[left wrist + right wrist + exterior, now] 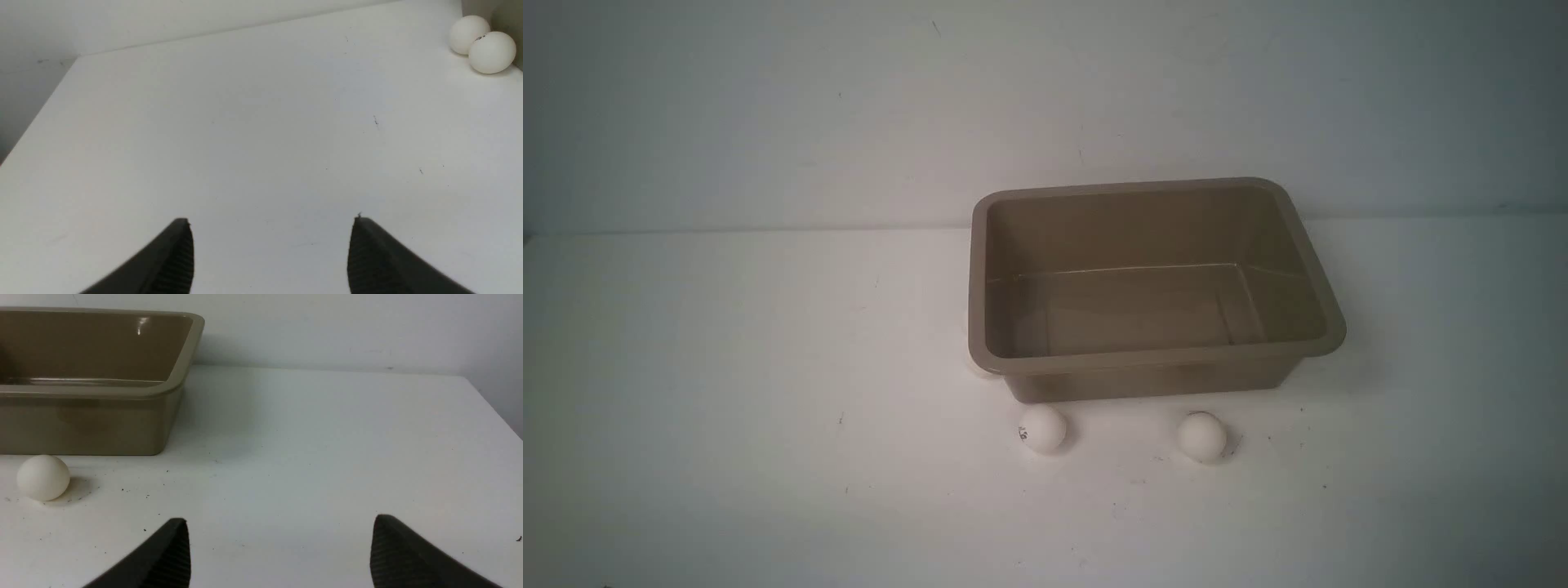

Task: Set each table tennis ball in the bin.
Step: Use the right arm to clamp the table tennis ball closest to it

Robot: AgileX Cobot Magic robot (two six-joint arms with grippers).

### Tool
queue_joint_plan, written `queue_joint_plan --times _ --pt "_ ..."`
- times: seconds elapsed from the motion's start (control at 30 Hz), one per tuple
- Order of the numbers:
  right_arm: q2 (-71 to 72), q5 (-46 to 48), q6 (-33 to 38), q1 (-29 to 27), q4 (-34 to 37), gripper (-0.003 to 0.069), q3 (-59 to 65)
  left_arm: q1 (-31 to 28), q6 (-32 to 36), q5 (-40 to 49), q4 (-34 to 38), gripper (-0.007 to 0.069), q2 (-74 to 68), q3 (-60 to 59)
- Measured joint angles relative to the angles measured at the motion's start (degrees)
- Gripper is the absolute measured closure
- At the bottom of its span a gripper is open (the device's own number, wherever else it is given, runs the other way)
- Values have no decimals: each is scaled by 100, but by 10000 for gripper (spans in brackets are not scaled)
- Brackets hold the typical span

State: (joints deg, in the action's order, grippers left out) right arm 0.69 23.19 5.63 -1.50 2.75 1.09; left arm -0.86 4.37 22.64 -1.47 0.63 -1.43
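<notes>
Bin (pixel 1160 360) empty by the worktop's (pixel 727 367) far edge, our left gripper (pixel 271 221) and right gripper (pixel 280 520) gape wide; we judge reaching a ball (pixel 1201 436) comes next.

Glossy, smooth plastic bin (pixel 1143 385); matt white table tennis balls (pixel 1042 428); table (pixel 727 408) smooth, perhaps laminate, lightly speckled.

Taupe bin (pixel 1160 358) empty; marked ball (pixel 1042 428), plain ball (pixel 1201 436) outside, near it.

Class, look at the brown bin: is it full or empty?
Empty: the bin shows a bare floor; the left ball and right ball lie on the table before it.
</notes>
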Motion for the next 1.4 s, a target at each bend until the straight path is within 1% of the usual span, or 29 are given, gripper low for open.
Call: queue_joint_plan --times 0.93,1.07,1.27,1.4 --pt "0 -7 0 0 -28 123 0 0 0 0 0 167 0 0" --pt "0 -37 0 0 -214 123 0 0 0 0 0 167 0 0" --pt "0 -77 13 0 -691 123 5 0 0 0 0 167 0 0" --pt "0 -77 13 0 -793 123 9 0 0 0 0 167 0 0"
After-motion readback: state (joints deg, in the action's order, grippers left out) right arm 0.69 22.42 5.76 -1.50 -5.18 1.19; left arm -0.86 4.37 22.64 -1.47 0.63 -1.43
